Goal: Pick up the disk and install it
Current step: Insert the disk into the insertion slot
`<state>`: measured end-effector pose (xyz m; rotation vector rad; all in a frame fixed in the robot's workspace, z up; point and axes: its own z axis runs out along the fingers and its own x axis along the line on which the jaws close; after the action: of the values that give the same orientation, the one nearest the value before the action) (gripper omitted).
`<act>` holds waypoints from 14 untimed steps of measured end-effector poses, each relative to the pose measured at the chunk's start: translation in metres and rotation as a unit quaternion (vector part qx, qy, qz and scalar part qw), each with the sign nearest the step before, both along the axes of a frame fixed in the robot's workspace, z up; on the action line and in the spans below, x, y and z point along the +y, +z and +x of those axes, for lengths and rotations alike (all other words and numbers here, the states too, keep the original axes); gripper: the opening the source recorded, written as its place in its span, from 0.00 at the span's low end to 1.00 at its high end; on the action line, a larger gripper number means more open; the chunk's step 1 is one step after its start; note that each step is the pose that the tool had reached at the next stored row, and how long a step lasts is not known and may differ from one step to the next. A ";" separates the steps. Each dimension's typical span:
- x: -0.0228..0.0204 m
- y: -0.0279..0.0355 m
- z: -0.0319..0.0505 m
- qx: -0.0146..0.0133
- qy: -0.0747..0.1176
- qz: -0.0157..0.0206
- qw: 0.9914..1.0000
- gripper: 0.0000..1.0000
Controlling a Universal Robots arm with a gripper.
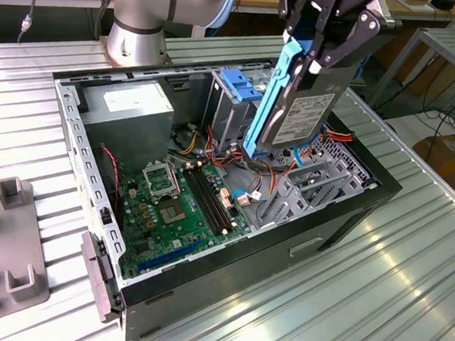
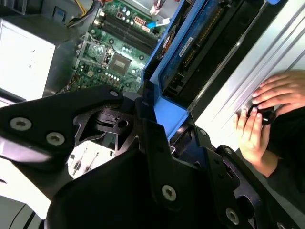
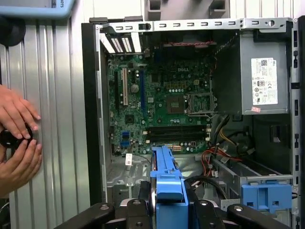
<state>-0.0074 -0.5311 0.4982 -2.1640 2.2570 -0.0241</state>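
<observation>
One robot arm holds the disk [image 1: 301, 105] up in the air over the open computer case [image 1: 284, 247]. The pincer [image 1: 304, 65] is clenched on the disk, with one black finger on each flat side. The disk stands on its edge and leans a bit. Its bright blue bracket runs along the long edge, and the blue shows in both wrist views too [image 3: 167, 186] [image 2: 190, 52], squeezed between the black fingers [image 3: 138, 210]. The low end of the disk hangs just above the grey metal bay [image 1: 301, 189] at one end of the case. I cannot tell if it touches anything there.

Inside the case, the green board [image 1: 172, 206] lies flat on the bottom. The silver power box [image 1: 129, 106] sits in a corner of the case. A blue latch piece [image 1: 237, 83] sits on a metal rack in the case, just beside the disk.

The case rests on a ribbed metal desk [image 1: 359, 310]. Outside the case, two hands of a person [image 3: 16, 143] rest on the desk, close to the case wall, with a small black thing between them.
</observation>
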 end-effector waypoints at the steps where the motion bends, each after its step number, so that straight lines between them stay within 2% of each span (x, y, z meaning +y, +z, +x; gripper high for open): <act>1: -0.0010 -0.0021 0.0060 0.000 0.000 -0.001 1.000 0.37; 5: -0.0098 -0.0070 0.0125 -0.001 0.000 -0.002 1.000 0.37; 8: -0.0137 -0.0101 0.0210 -0.001 0.000 -0.004 1.000 0.37; 14: -0.0173 -0.0165 0.0508 -0.001 0.000 -0.007 1.000 0.37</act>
<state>0.0433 -0.5484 0.4818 -2.1698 2.2626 -0.0410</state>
